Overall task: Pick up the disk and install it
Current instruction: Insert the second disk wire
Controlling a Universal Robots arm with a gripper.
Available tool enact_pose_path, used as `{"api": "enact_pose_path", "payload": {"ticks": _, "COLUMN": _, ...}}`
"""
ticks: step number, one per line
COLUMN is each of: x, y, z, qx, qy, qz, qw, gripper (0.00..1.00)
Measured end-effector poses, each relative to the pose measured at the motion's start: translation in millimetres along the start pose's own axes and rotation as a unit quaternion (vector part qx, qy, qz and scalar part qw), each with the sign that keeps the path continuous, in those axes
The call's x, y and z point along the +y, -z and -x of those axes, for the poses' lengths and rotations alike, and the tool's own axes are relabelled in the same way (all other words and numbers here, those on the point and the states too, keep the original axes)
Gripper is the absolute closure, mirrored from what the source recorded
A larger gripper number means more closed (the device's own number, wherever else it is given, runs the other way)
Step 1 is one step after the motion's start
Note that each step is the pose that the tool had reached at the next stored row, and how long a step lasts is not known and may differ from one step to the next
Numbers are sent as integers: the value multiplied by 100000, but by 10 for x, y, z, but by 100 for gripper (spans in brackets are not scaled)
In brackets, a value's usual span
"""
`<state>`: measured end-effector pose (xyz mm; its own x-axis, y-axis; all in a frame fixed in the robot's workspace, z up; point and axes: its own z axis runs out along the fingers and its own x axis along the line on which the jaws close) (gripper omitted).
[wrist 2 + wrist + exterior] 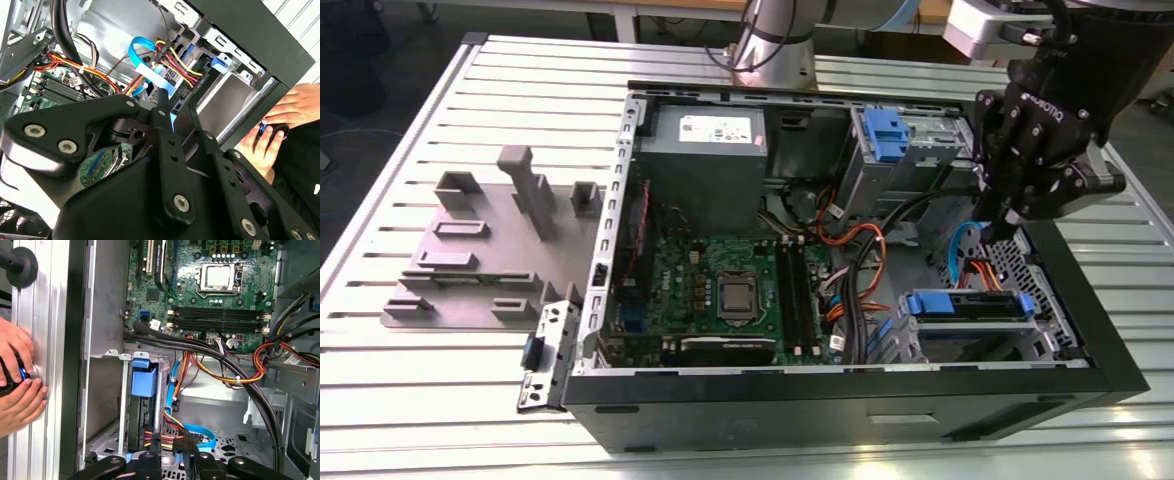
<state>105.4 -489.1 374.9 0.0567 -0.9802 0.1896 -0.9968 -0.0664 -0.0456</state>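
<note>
Slatted table (pixel 440 400) | disk (pixel 966 305) seated in case bay | hand (pixel 1003 222) above it, fingers pressed together, empty

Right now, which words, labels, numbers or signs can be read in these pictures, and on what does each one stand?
No text can be quoted with confidence.
White label on the power supply: too small to read.
White lettering on the gripper: only a maker's mark.
Fine print on the motherboard: too small to read.
</note>
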Motion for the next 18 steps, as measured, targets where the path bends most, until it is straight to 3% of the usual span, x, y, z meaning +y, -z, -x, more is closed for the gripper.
{"api": "enact_pose_path", "payload": {"ticks": 18, "x": -13, "y": -80, "z": 35, "qx": -6, "qy": 28, "qz": 162, "qw": 100000, "gripper": 69}}
